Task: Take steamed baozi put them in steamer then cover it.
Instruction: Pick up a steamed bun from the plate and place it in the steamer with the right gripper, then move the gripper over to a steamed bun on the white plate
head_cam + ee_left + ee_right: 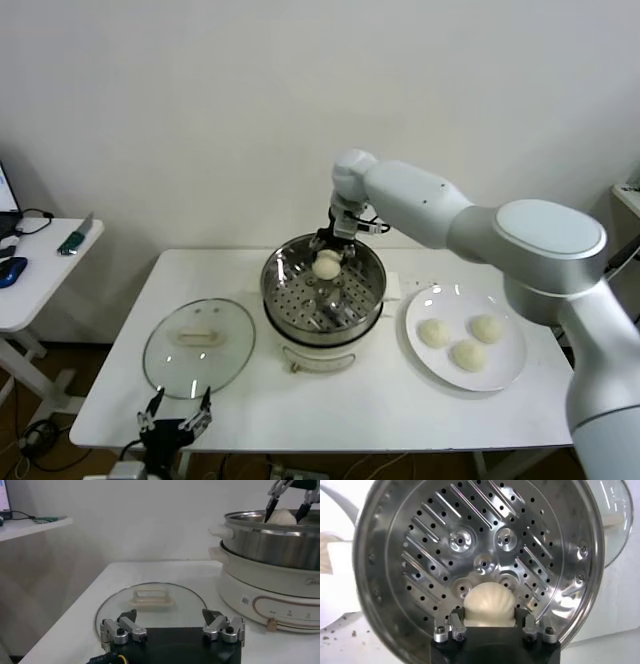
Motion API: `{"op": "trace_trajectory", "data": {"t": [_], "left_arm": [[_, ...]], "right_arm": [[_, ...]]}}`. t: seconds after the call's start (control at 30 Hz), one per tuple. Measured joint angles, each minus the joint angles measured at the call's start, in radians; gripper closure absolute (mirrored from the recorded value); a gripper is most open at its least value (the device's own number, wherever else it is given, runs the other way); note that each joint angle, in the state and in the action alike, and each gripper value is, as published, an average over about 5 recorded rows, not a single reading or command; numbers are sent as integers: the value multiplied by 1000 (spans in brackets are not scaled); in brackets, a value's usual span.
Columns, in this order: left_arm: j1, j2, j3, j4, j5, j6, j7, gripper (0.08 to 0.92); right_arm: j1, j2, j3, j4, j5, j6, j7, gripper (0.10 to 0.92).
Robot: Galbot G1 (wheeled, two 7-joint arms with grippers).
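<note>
- Four small round cream-white dough buns are in view: one being released into the round shiny steel steamer basket (323, 290), and three lying on a flat white round plate (508, 370) to the right of it.
- The right gripper (335, 247) hangs above the far side of the basket, its jaws opening around the bun (327, 264) (the right wrist view shows the bun (489, 604) between the two fingers, with the perforated steel floor below it).
- The basket sits on a white electric pot base (318, 353) near the middle of the white table (120, 400).
- The three plated buns (469, 355) lie close together, apart from the basket.
- A round glass lid with a white handle (199, 345) rests flat on the table to the left of the pot.
- The left gripper (176, 421) is parked low at the near table edge, just in front of the lid, its jaws spread open and holding nothing.
- A smaller white side table (40, 270) stands off to the far left.
</note>
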Motion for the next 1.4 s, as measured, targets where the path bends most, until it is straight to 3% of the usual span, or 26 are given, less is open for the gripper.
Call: {"op": "trace_trajectory", "data": {"t": [0.3,0.63,1.13,1.4], "left_arm": [[-5,0,2,6,0,-3,-1,177],[-1,-1,3,-8,-1,2,-1,177],[4,-4,6,-16,14,0,0,177],[0,-4,6,-16,15,-2,1,177]], "right_arm": [[-29,32,27,-69,-22,4,12,213],[16,10,7,-44,43,3,4,202],[315,-268,-346,288,568,-19,-62,203],[427,-469,-491,482,721,-307,-58,203]]}}
